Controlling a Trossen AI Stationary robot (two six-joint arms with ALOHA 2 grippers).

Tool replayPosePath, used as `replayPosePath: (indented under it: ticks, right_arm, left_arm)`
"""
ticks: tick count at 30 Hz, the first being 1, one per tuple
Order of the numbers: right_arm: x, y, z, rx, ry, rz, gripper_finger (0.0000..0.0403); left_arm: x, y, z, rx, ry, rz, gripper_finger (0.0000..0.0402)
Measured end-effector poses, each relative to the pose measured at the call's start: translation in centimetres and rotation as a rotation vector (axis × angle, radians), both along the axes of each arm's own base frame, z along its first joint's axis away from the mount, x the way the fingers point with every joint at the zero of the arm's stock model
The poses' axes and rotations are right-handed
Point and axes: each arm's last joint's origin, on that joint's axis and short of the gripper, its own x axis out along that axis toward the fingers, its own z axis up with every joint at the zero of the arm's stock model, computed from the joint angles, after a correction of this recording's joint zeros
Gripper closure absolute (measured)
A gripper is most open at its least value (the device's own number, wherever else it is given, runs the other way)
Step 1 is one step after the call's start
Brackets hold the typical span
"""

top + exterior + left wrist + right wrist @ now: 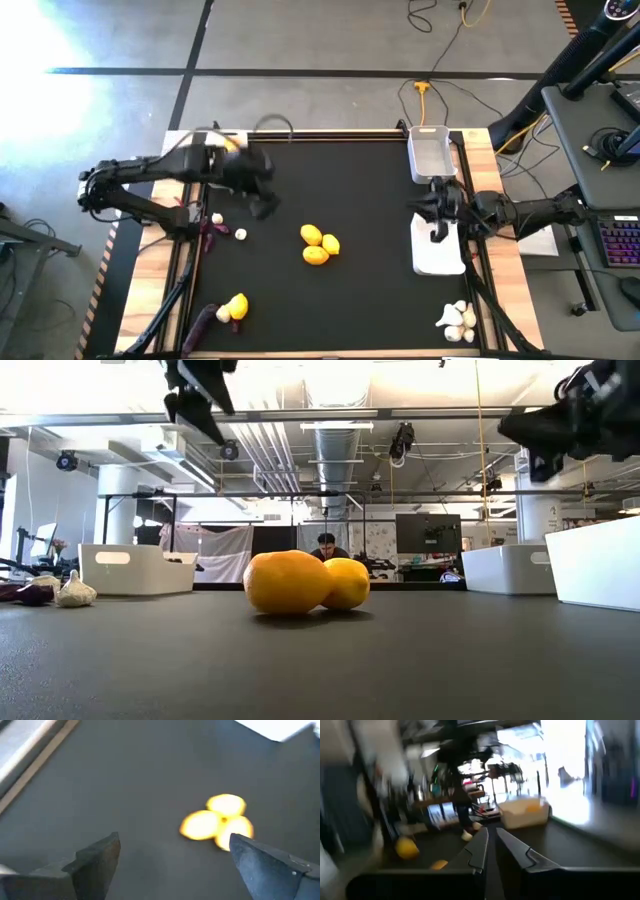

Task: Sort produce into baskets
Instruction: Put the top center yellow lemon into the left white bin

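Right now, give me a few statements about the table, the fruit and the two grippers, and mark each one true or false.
1. The left gripper is open and holds nothing. True.
2. The right gripper is wide open. False: its fingers are shut together, with nothing between them.
3. Three yellow-orange fruits sit clustered near the table's middle. True.
4. The garlic bulbs lie in a bin. False: they lie on the table, near its front right corner.
5. The right gripper hangs over a white bin. True.
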Motion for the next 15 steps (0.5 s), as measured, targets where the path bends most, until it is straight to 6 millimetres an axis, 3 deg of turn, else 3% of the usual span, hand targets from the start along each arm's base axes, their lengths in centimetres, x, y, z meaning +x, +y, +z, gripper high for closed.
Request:
replayPosePath:
  ticks: [3,6,12,15]
  right_arm:
    - [0.0,0.0,0.0,0.278,-0.038,0.027,0.0376]
    - [0.1,0.1,-0.1,0.396,-0.039,0.083,0.0376]
    - [0.7,0.5,1.3,0.418,0.017,0.09,0.0376]
    - [1.7,0.8,2.5,0.399,0.145,0.058,0.0376]
  left_arm:
    - [1.1,-2.7,-1.1,-0.044,-0.005,-0.046,0.0045]
    - [2.5,-4.5,-2.7,-0.012,0.033,-0.068,0.0045]
    - [5.8,-5.9,-6.2,0.152,0.136,-0.299,0.0045]
    - [7.1,-5.8,-7.5,0.18,0.148,-0.435,0.0045]
